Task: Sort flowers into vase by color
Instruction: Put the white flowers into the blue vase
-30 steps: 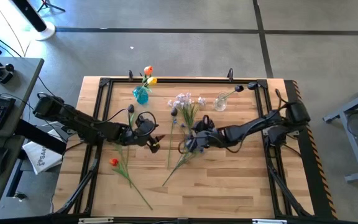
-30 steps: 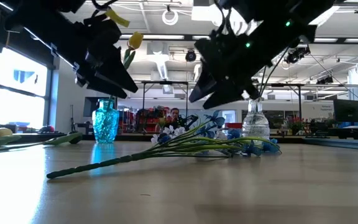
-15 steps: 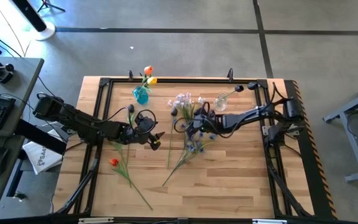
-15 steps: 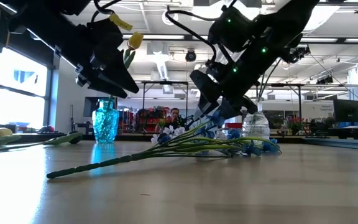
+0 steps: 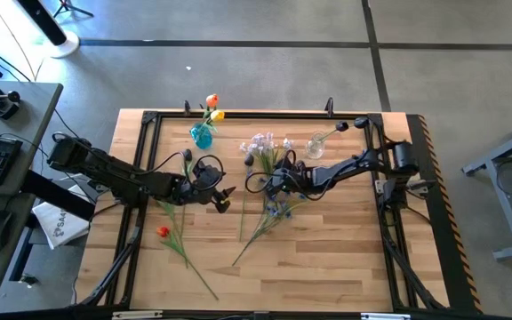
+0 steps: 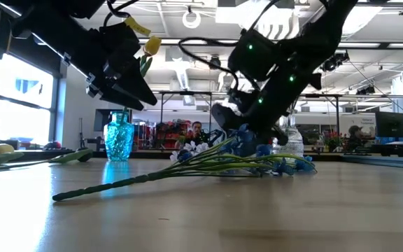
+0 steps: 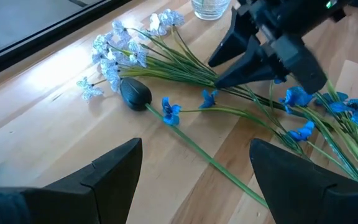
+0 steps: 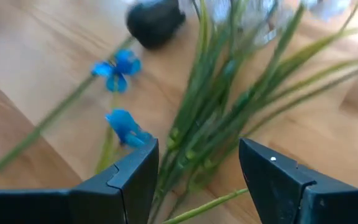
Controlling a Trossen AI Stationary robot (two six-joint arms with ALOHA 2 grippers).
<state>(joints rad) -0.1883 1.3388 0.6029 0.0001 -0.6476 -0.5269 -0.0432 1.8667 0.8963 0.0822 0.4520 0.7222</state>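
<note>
The right gripper (image 5: 274, 184) has swung from the table's middle toward the clear vase (image 5: 316, 147), descending onto the flower bundle (image 5: 269, 191) lying just beside that vase: pickup is imminent. Its jaws straddle the green stems, parted, nothing clamped. The left gripper (image 5: 223, 197) hovers farther off, jaws spread, empty.
</note>
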